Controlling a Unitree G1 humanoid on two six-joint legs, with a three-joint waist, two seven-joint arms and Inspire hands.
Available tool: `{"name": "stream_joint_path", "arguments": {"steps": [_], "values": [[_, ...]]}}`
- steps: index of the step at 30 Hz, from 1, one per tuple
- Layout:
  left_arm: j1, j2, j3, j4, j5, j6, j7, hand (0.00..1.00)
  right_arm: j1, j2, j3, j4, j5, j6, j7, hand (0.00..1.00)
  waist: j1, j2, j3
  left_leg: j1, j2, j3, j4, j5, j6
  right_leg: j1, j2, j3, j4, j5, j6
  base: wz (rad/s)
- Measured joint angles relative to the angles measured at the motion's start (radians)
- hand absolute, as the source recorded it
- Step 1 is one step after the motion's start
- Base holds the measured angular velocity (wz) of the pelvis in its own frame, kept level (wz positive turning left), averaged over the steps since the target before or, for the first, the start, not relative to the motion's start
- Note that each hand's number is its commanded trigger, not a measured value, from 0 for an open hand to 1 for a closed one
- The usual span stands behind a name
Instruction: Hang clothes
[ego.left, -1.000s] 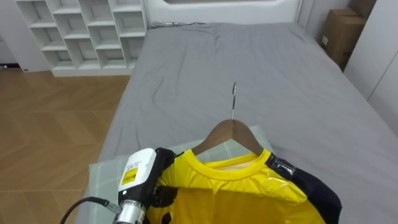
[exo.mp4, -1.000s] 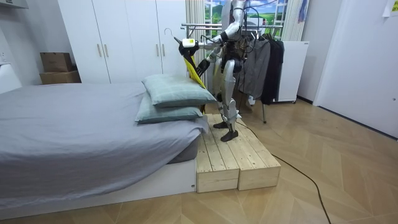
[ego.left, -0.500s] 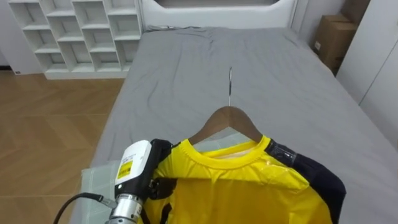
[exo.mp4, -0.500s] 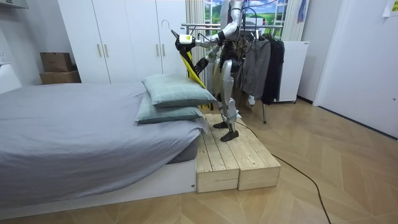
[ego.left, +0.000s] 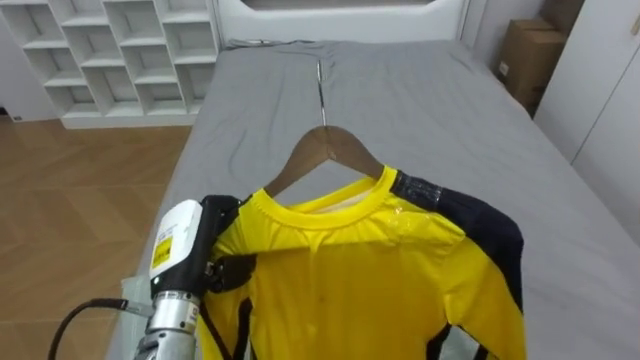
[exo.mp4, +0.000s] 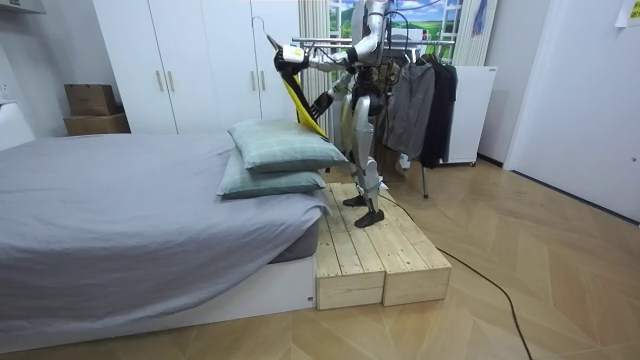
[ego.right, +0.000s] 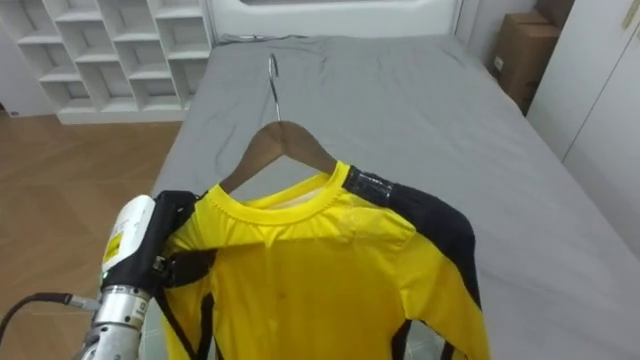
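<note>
I have the robot standing on the wooden platform at the foot end of the bed, facing down its length, with the clothes rack and its dark garments close behind it. The yellow shirt, black at one shoulder and sleeve, is on the wooden hanger and held up in the air over the foot end of the bed. In the room view it hangs above the stacked pillows, and I cannot tell whether its lower edge touches them. The hanger's metal hook points away from me along the grey cover, toward the head of the bed. My left hand has the shirt by its left shoulder. A dark thumb lies clamped across the front of the yellow cloth there, and the other fingers are tucked behind the shirt where I cannot see them. The right hand sits lower, by the hanging cloth in the room view, and it is open. Beyond the bed's left edge stands a white shelf unit on the wood floor, and a cardboard box stands off its right edge.
</note>
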Motion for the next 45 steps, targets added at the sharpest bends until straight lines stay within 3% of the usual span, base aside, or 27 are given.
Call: {"name": "stream_joint_path", "arguments": {"steps": [12,21,26,31,35,42,45], "values": [[0.001,-0.002,0.010,-0.012,-0.136,0.000,0.036,1.00,0.010,-0.006,-0.006,0.003,-0.024,0.006,-0.048,0.00,0.002,0.012,-0.0013,0.021,-0.003,-0.011,-0.020,0.001,-0.001,0.001,0.005,0.014,-0.009,0.002,0.001,-0.02],[0.001,0.000,0.012,-0.046,-0.134,0.002,0.040,1.00,0.008,-0.011,-0.036,-0.033,-0.216,0.021,-0.105,0.00,0.029,0.001,-0.0020,0.021,-0.007,-0.010,-0.040,0.003,-0.004,-0.007,0.004,0.015,-0.010,0.006,0.003,0.00],[0.012,-0.004,0.013,-0.068,-0.134,0.039,0.039,1.00,0.005,-0.014,-0.036,-0.137,-0.309,0.038,-0.197,0.00,0.034,-0.015,-0.0073,0.038,-0.009,-0.010,-0.069,0.008,-0.012,0.000,0.008,0.017,-0.014,0.008,0.002,0.00],[0.052,-0.008,0.020,-0.114,-0.086,0.083,0.037,1.00,0.011,-0.022,-0.036,-0.254,-0.464,0.057,-0.245,0.00,0.033,-0.030,-0.0078,0.040,-0.008,-0.010,-0.072,0.008,-0.012,0.003,0.012,0.027,-0.014,0.009,0.001,-0.03],[0.074,-0.008,0.021,-0.148,-0.029,0.124,0.037,1.00,0.017,-0.022,-0.043,-0.377,-0.553,0.080,-0.302,0.00,0.028,-0.038,-0.0067,0.041,-0.010,-0.010,-0.073,0.008,-0.012,0.003,0.012,0.029,-0.014,0.009,0.001,-0.02],[0.088,-0.012,0.019,-0.153,-0.028,0.145,0.034,1.00,0.015,-0.022,-0.041,-0.488,-0.707,0.090,-0.364,0.00,0.045,-0.047,0.0003,0.081,-0.017,-0.007,-0.105,0.009,-0.015,0.021,0.015,0.044,-0.021,0.009,0.001,-0.07],[0.102,-0.012,0.019,-0.154,-0.029,0.179,0.021,1.00,0.016,-0.022,-0.041,-0.534,-0.794,0.119,-0.365,0.00,0.045,-0.046,0.0006,0.072,-0.019,-0.008,-0.104,0.009,-0.015,0.015,0.014,0.044,-0.030,0.013,0.007,-0.01]]}}
